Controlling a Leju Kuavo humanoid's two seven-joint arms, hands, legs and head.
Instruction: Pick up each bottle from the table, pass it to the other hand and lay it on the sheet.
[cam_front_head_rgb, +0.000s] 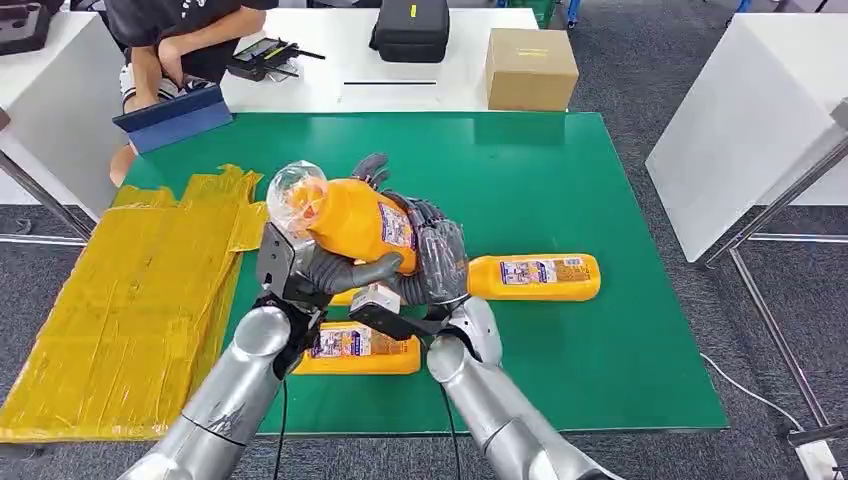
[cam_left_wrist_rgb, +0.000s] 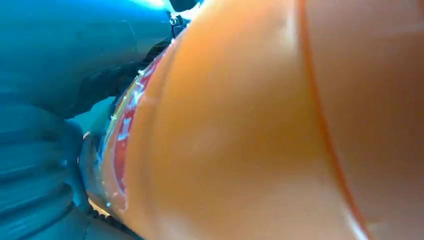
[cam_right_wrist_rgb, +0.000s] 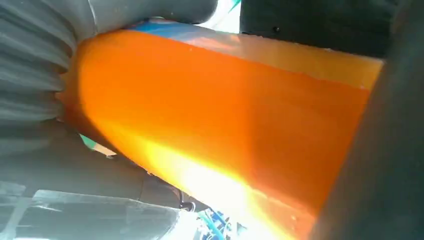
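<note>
An orange bottle (cam_front_head_rgb: 358, 222) with a clear-wrapped cap (cam_front_head_rgb: 297, 194) hangs tilted above the green table mat (cam_front_head_rgb: 560, 180), cap toward the yellow sheet (cam_front_head_rgb: 120, 300). My left hand (cam_front_head_rgb: 322, 272) is open around it from below, its thumb under the body. From the other side my right hand (cam_front_head_rgb: 432, 252) wraps its fingers around the labelled end. In the wrist views the bottle (cam_left_wrist_rgb: 250, 125) (cam_right_wrist_rgb: 225, 115) sits close against each hand (cam_left_wrist_rgb: 40, 150) (cam_right_wrist_rgb: 35, 60). A second bottle (cam_front_head_rgb: 535, 277) lies on the mat to the right. A third bottle (cam_front_head_rgb: 362, 350) lies under my forearms, partly hidden.
A person sits at the back left by a blue folder (cam_front_head_rgb: 172, 118). On the white table behind stand a cardboard box (cam_front_head_rgb: 530, 68) and a black case (cam_front_head_rgb: 410, 28). Another white table (cam_front_head_rgb: 740, 110) is at the right. The yellow sheet overhangs the mat's left edge.
</note>
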